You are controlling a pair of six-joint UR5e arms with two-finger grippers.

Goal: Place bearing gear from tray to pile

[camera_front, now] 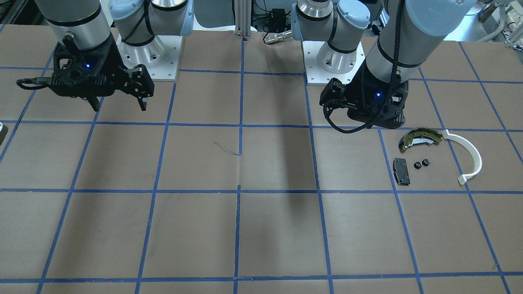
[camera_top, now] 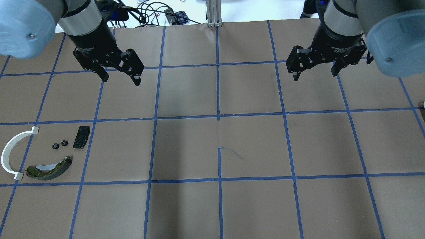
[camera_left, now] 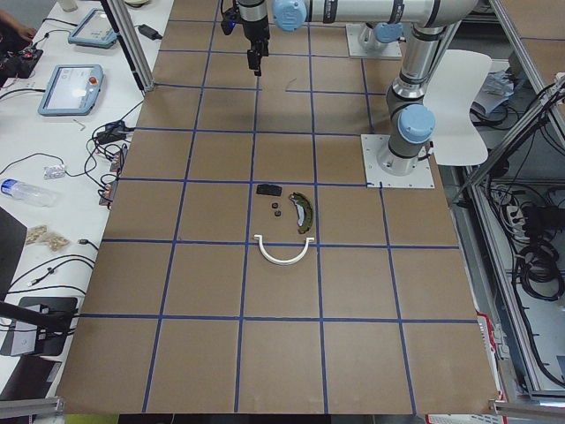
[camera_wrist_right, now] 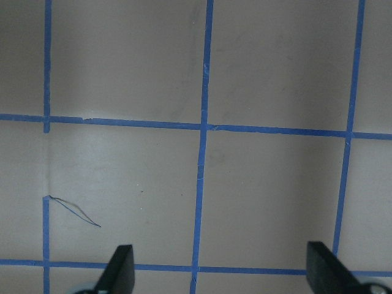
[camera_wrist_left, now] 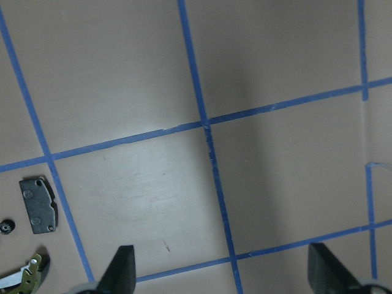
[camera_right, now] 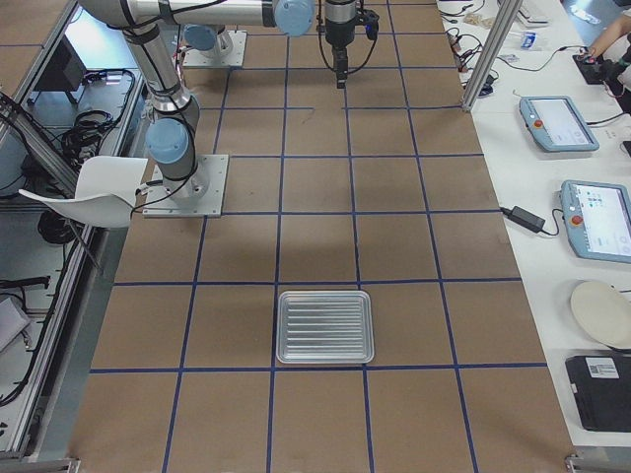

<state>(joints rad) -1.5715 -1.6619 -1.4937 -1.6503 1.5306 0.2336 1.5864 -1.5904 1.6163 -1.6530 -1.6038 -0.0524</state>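
Observation:
The pile lies on the table at my left: an olive-gold brake shoe (camera_top: 49, 168), a white plastic arc (camera_top: 10, 152), a black pad (camera_top: 81, 136) and two small black bearing gears (camera_top: 55, 145) (camera_top: 64, 143). They also show in the front view, the gears (camera_front: 421, 164) between the pad (camera_front: 401, 170) and the arc (camera_front: 470, 157). The ribbed metal tray (camera_right: 325, 296) shows whole only in the right side view and looks empty. My left gripper (camera_top: 121, 80) hangs open and empty, high up and to the right of the pile. My right gripper (camera_top: 314, 75) is open and empty over the right half.
The brown table top (camera_top: 219, 146) carries a blue tape grid. The left wrist view catches the pad (camera_wrist_left: 38, 205) and one gear (camera_wrist_left: 6, 226) at its left edge. Tablets and cables lie on side benches (camera_right: 572, 128) beyond the table.

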